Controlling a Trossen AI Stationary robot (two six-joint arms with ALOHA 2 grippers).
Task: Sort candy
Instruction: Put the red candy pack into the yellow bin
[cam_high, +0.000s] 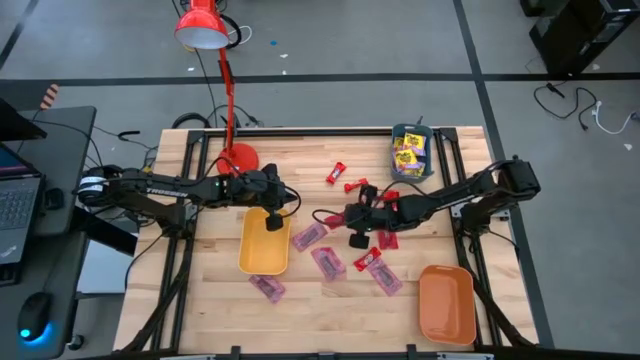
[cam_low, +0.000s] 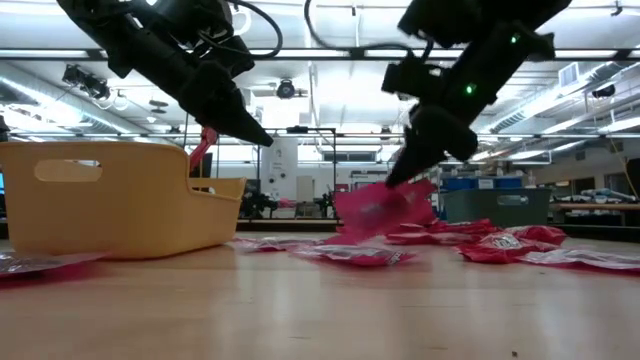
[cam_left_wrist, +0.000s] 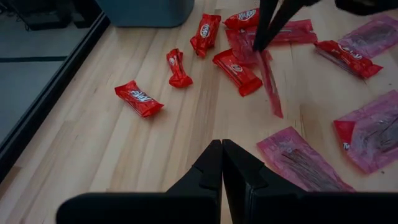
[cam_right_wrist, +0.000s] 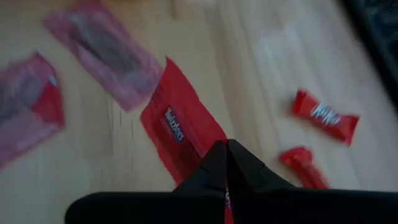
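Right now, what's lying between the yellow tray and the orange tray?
In the high view, pinkish packets and a red-wrapped candy lie on the wood between the yellow tray and the orange tray.

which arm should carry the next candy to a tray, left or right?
Left. The right gripper is already shut on a pinkish-red packet, lifted off the table. The left gripper is shut and empty, hovering near the yellow tray.
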